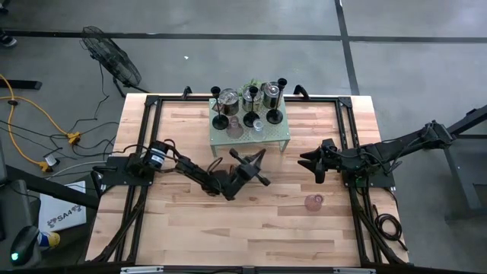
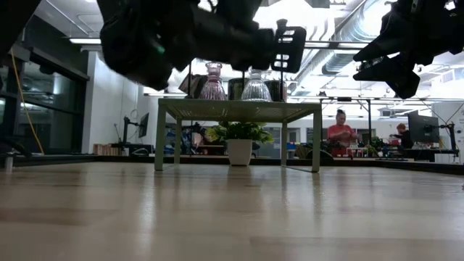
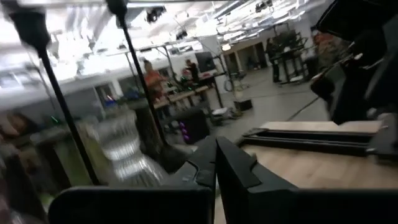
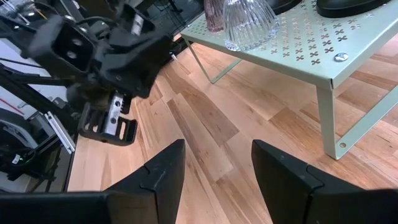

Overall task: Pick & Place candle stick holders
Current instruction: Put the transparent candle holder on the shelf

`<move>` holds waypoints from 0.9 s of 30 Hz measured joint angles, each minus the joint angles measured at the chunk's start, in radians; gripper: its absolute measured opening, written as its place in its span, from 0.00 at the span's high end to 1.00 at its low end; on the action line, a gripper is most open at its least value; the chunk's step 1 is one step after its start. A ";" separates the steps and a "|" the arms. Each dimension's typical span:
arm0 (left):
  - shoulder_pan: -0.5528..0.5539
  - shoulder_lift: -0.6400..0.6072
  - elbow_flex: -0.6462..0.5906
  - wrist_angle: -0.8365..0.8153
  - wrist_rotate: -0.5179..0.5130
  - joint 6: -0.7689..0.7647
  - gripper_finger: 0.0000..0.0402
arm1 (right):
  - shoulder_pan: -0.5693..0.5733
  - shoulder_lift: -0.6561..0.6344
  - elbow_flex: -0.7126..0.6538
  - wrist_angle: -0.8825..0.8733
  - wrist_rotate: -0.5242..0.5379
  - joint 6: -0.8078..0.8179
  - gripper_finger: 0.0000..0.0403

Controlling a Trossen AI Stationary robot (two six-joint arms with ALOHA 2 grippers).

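A pale green perforated rack (image 1: 283, 135) stands at the table's far middle. On it are black slim-stemmed holders (image 1: 218, 122), three silver cups (image 1: 228, 97), a pink glass holder (image 1: 234, 126) and a clear glass one (image 1: 258, 125). Another pink glass holder (image 1: 314, 202) stands on the table, near and right of the rack. My left gripper (image 1: 255, 164) hovers shut and empty just near of the rack, its fingers together in the left wrist view (image 3: 216, 146). My right gripper (image 1: 310, 166) is open and empty, right of the rack, and also shows in the right wrist view (image 4: 217, 168).
A leafy plant (image 1: 249, 85) stands behind the rack. Black frame rails (image 1: 144, 137) run along the table's left and right sides. Bare wood (image 1: 228, 228) lies toward the near edge. People (image 2: 339, 132) work in the room beyond the table.
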 joint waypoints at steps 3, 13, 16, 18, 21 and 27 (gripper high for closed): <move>0.012 0.000 -0.037 -0.002 0.011 -0.147 1.00 | 0.000 0.000 0.000 0.000 0.000 0.000 0.56; 0.061 0.000 -0.104 -0.072 0.222 -0.498 1.00 | 0.000 0.000 0.000 0.000 0.000 0.000 0.56; 0.072 0.000 -0.104 -0.075 0.244 -0.526 1.00 | 0.000 0.000 0.000 0.000 0.000 0.000 0.56; 0.077 0.009 -0.103 -0.067 0.281 -0.554 1.00 | 0.000 0.000 0.000 0.000 0.000 0.000 0.56; 0.087 0.022 -0.104 -0.052 0.280 -0.595 1.00 | 0.000 0.000 0.000 0.000 0.000 0.000 0.56; 0.102 0.029 -0.138 -0.026 0.199 -0.610 1.00 | 0.000 0.000 0.000 0.000 0.000 0.000 0.56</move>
